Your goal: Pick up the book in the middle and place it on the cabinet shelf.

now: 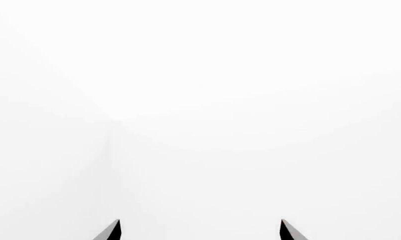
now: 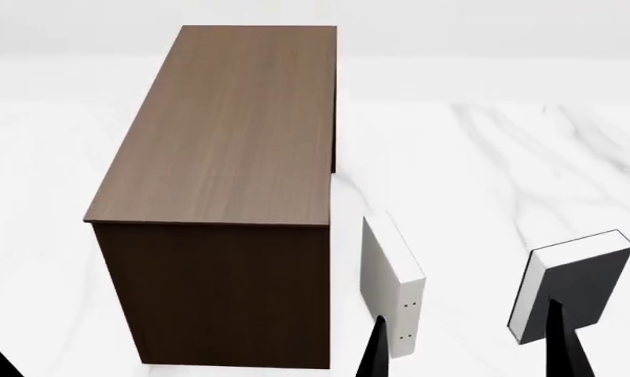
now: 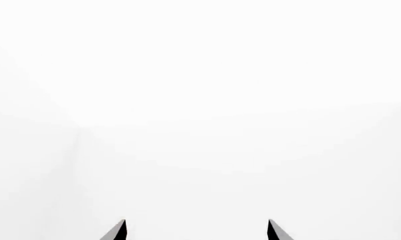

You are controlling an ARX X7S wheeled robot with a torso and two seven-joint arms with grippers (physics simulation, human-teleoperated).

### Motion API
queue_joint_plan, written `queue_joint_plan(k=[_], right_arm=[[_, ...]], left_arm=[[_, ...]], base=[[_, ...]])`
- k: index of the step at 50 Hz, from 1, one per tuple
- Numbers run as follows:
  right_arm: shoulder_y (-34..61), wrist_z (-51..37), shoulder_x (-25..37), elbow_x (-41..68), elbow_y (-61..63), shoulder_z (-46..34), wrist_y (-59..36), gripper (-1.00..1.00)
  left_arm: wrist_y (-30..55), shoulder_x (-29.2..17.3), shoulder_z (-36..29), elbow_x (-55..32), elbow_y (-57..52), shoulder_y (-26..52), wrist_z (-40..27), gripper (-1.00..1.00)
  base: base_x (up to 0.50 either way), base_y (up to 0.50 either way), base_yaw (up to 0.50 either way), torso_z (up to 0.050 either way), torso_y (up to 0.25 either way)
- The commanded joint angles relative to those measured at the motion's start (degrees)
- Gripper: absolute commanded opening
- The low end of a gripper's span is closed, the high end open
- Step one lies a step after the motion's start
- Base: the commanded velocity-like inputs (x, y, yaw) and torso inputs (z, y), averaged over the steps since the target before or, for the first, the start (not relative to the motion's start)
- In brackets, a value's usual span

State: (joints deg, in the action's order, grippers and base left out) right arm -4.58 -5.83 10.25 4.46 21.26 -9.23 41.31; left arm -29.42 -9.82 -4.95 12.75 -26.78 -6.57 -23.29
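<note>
White marble floor (image 2: 525,157) with faint grey veins, plain white wall (image 2: 452,23), even light

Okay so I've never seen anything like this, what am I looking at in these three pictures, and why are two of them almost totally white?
These are simulator renders from a wheeled robot with two arms. The middle picture comes from a camera on its head, looking down. It shows a tall brown cabinet on a white marbled floor. Beside it stands a pale book with small dots, and further right a dark grey book, the one to be moved.

The other two pictures come from cameras near each gripper. They face blank white space, so only dark fingertips show: the left gripper and the right gripper. Both have their fingers spread apart and hold nothing. The dark spikes along the head view's bottom edge look like these same fingertips.
</note>
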Motion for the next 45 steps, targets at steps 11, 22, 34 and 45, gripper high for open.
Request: queue_joint_plan(k=[11,22,34,45], right_arm=[[0.1,0.2,-0.2,-1.4,-0.5,0.3,-0.4,1.00],[0.8,-0.7,-0.2,-1.8,-0.7,0.1,-3.3,1.00],[8.8,-8.1,-3.6,-2.9,1.8,5.0,-24.7,1.00],[16.3,-16.4,-5.4,-5.0,1.8,9.0,-39.8,1.00]], left_arm=[[0.2,0.0,0.4,1.3,0.0,-0.2,-0.1,1.00],[0.4,-0.4,-0.1,1.3,0.4,0.0,-0.5,1.00],[0.8,-0.9,-1.0,0.9,0.4,-0.2,-0.7,1.00],[1.3,-1.4,-1.6,0.5,0.4,-0.3,-0.9,1.00]], base=[[0.50,0.00,0.00,0.000,0.001],[0.31,0.00,0.00,0.000,0.002],[0.01,0.00,0.00,0.000,0.000],[0.00,0.00,0.00,0.000,0.000]])
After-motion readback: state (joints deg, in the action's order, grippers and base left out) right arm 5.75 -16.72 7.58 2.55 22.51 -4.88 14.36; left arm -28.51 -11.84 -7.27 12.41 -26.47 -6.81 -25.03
